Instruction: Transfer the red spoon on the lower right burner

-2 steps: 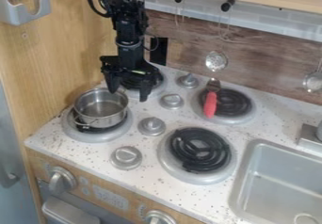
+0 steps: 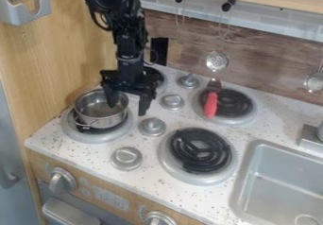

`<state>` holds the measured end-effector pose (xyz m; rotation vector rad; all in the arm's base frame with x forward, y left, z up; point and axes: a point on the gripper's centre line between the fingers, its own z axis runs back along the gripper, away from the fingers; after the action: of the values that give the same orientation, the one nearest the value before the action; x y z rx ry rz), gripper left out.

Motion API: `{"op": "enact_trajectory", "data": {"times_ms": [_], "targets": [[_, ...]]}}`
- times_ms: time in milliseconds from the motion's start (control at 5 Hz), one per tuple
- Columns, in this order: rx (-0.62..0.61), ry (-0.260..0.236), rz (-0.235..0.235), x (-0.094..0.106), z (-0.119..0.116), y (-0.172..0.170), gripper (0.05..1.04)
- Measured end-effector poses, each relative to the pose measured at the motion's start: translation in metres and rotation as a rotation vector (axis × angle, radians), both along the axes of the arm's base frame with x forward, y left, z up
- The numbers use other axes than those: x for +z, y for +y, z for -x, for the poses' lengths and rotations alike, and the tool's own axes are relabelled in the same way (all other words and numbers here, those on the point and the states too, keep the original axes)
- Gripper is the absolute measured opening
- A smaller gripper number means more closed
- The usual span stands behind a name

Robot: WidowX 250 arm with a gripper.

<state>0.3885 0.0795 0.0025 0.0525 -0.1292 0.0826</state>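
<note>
Black and pointing down, the claw (image 2: 128,108) hangs at the left of the stove, its 2 fingers spread apart with a gap between them, the left-hand finger in front of the pot's rim as I see it. Leftmost on the speckled desk (image 2: 88,155), the steel pot (image 2: 99,120) sits on the lower left burner (image 2: 79,136). Behind the claw is the upper left burner (image 2: 153,77). Next come 4 grey knobs (image 2: 152,126), strung from front to back between the left and right burners. Over on the upper right burner (image 2: 238,105) lies the red spoon (image 2: 210,105), well apart from the claw, its red handle towards the front and its metal head at the burner's back edge. Nearer me is the lower right burner (image 2: 200,151), with black coils. Farthest right, the grey sink (image 2: 242,177) is set into the desk.
</note>
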Motion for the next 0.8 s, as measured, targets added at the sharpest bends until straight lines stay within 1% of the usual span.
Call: {"op": "enact_trajectory", "data": {"times_ms": [200, 400, 600, 800], "targets": [[-0.057, 0.0, -0.002, 0.0, -0.003, -0.014, 0.999], [-0.13, -0.016, 0.006, 0.0, -0.008, -0.034, 0.999], [-0.211, -0.044, 0.011, 0.003, -0.016, -0.056, 0.999], [-0.274, -0.09, 0.021, 0.009, -0.031, -0.077, 0.999]]}}
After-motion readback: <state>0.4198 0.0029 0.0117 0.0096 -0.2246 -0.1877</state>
